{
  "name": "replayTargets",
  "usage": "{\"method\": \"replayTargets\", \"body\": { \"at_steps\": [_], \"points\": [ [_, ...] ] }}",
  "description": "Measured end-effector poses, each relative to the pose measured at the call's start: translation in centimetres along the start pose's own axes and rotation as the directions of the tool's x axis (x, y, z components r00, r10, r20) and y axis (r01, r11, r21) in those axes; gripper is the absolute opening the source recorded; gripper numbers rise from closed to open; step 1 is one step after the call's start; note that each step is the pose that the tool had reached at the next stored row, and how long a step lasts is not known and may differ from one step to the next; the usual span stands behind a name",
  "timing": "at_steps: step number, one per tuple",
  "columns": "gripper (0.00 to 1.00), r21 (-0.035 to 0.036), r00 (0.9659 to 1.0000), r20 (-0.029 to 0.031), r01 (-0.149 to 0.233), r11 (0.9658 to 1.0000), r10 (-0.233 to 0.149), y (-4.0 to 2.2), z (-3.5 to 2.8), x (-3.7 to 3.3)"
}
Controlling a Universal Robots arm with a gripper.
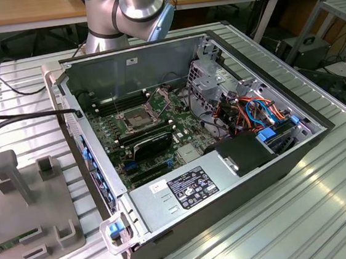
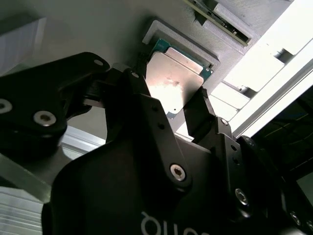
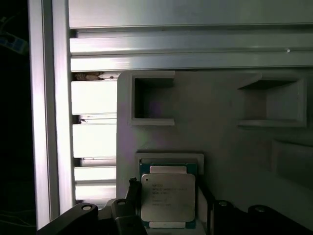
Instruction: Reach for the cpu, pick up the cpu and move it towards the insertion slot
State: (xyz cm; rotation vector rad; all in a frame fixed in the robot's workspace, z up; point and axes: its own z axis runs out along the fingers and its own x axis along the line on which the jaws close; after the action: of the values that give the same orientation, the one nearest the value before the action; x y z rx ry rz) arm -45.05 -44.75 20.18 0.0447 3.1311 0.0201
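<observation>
Cpu (image 3: 167, 198) was seen seated in a shallow square pocket (image 3: 168, 157) of the grey fixture plate (image 3: 210, 132), its silvery lid showing. It was pinched at 2 opposite edges by the gripper (image 2: 167, 90), whose black fingers (image 2: 195, 110) were pressed against it in both wrist views. In the exterior view, the insertion slot (image 1: 136, 118) was shown on the motherboard inside the open computer case (image 1: 135, 68).
</observation>
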Motion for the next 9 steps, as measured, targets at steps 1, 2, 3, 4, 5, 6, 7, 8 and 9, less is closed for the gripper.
{"method": "replayTargets", "body": {
  "at_steps": [1, 2, 3, 4, 5, 6, 7, 8, 9],
  "points": [
    [0.55, -0.0001, 1.0000, 0.0003, 0.000, 1.0000, 0.000, 0.01, -0.23, -0.01],
    [0.55, -0.0001, 1.0000, 0.0003, 0.000, 1.0000, 0.000, 0.01, -0.55, -0.01],
    [0.55, -0.0002, 1.0000, 0.0003, 0.000, 1.0000, 0.000, 0.01, -0.73, -0.01],
    [0.55, -0.0002, 1.0000, 0.0005, 0.000, 1.0000, 0.000, 0.02, -0.91, -0.02],
    [0.55, -0.0002, 1.0000, 0.0004, 0.000, 1.0000, 0.000, 0.02, -1.08, -0.02],
    [0.55, -0.0002, 1.0000, 0.0004, 0.000, 1.0000, 0.000, 0.02, -1.24, -0.02],
    [0.55, -0.0002, 1.0000, 0.0003, 0.000, 1.0000, 0.000, 0.02, -1.57, -0.02],
    [0.55, -0.0002, 1.0000, 0.0004, 0.000, 1.0000, 0.000, 0.03, -1.85, -0.02],
    [0.55, -0.0002, 1.0000, 0.0003, 0.000, 1.0000, 0.000, 0.03, -2.05, -0.03]
  ]
}}
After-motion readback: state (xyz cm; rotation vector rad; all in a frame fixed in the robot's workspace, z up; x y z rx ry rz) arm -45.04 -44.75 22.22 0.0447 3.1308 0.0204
